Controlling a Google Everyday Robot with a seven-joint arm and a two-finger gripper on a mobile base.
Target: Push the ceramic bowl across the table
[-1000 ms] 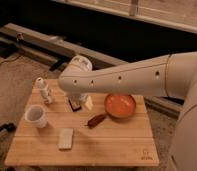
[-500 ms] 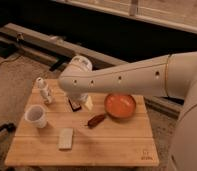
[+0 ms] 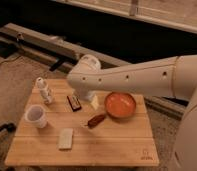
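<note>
Gripper (image 3: pixel 88 96) hangs under the wrist, high over the back-middle of the table (image 3: pixel 112 146), just left of the bowl (image 3: pixel 120 104). Open or closed: can't tell. Bowl sits upright at right-back, apart from the gripper. Pale wedge (image 3: pixel 95 102) is part of the gripper, brown stick (image 3: pixel 96 120) near the bowl's front-left. Arm reaches in from the right, prob. to get beside the rim for a sideways shove. Not much table right of the bowl, so keep the push short.

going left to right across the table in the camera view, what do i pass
white cup → pale flat block → reddish-brown piece → ceramic bowl. The gripper hangs over the table, just left of the bowl.
</note>
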